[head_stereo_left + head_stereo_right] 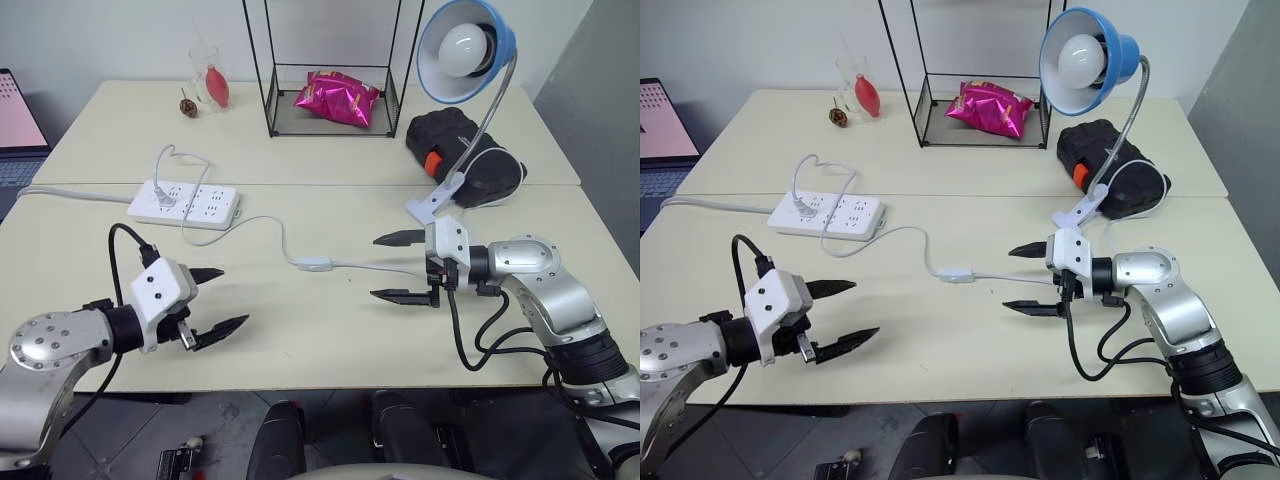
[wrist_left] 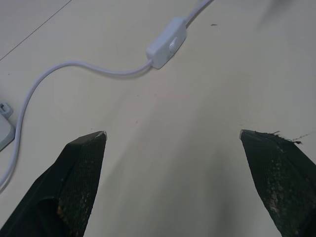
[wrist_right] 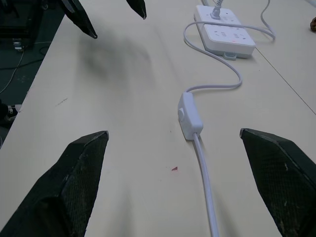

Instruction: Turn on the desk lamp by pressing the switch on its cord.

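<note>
Switch [image 1: 314, 264] and cord [image 1: 262, 226] lie flat on the near one of two pale cream tables [image 1: 330, 330] pushed together, a thin seam running between them. The small white switch sits about midway between the two grippers, touching neither. From it the thin white cord curves back toward a white power strip [image 1: 184, 203] lying by the seam on the left, and on the other side runs right toward the lamp.

The desk lamp [image 1: 466, 50] stands at the right, its white clip base [image 1: 436, 203] beside the seam, a silver neck curving up to a blue shade with a large white bulb that looks unlit.

The left gripper [image 1: 212, 299] hovers over the near left part of the table, its two black fingers spread wide with nothing between them. The right gripper [image 1: 399, 267] points in from the right toward the switch, fingers also spread wide and empty, the cord passing below them.

On the far table stand a black wire frame shelf [image 1: 330, 65] with a pink snack bag [image 1: 336, 98] on its base, a clear glass [image 1: 208, 75] with something red in it, a small brown object [image 1: 187, 104], and a black case with an orange latch [image 1: 462, 152] behind the lamp. A screen edge [image 1: 18, 112] shows at far left. The wall behind is plain white, and a grey panel stands at the right.
</note>
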Motion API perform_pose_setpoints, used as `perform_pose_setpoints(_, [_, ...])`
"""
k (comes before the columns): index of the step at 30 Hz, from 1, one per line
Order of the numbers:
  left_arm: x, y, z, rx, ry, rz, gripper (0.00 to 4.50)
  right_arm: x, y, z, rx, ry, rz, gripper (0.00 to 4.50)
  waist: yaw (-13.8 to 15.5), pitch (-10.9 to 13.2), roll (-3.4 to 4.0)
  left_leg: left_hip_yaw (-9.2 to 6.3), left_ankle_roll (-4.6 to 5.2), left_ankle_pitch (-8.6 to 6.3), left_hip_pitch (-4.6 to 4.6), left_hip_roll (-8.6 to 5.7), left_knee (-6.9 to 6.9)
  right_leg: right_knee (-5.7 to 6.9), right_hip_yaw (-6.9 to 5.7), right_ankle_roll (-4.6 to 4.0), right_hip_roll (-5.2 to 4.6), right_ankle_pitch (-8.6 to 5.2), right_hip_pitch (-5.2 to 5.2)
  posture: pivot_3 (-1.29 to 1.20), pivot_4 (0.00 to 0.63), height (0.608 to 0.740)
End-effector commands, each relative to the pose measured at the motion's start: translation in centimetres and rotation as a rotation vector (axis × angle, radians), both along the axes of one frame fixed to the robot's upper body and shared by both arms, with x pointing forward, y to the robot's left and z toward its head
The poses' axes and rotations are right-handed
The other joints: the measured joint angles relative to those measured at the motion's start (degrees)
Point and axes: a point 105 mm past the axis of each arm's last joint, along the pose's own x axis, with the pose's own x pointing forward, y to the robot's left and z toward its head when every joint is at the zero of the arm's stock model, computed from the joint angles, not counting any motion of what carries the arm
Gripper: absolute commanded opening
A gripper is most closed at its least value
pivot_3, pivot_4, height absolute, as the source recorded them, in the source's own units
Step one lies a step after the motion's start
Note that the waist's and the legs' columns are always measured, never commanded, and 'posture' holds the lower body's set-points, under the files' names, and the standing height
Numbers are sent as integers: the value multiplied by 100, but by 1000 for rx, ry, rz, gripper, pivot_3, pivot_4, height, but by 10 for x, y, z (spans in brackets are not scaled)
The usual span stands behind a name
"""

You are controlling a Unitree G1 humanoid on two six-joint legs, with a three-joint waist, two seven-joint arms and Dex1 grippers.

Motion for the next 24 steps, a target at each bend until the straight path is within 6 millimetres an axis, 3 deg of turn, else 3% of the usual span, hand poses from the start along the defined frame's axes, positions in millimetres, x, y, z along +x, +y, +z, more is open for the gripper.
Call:
perform_pose_setpoints(1, [0, -7, 15, 3, -50, -38, 4500, 1, -1, 13, 14, -61, -2, 4484, 1, 0, 0, 0, 0, 0, 0, 0, 0, 0, 0, 0, 0, 0, 0, 0, 150, 740])
perform_pose_setpoints(15, [-1, -17, 30, -42, -115, -87, 4500, 10, 8, 9, -22, -52, -36, 4484, 2, 0, 0, 0, 0, 0, 0, 0, 0, 0, 0, 0, 0, 0, 0, 0, 150, 740])
perform_pose_setpoints(24, [-2, -8, 21, 16, -87, -74, 4500, 41, 41, 1, -66, -54, -87, 4484, -14, 2, 3, 0, 0, 0, -3, 2, -2, 1, 0, -2, 2, 0, -6, 0, 150, 740])
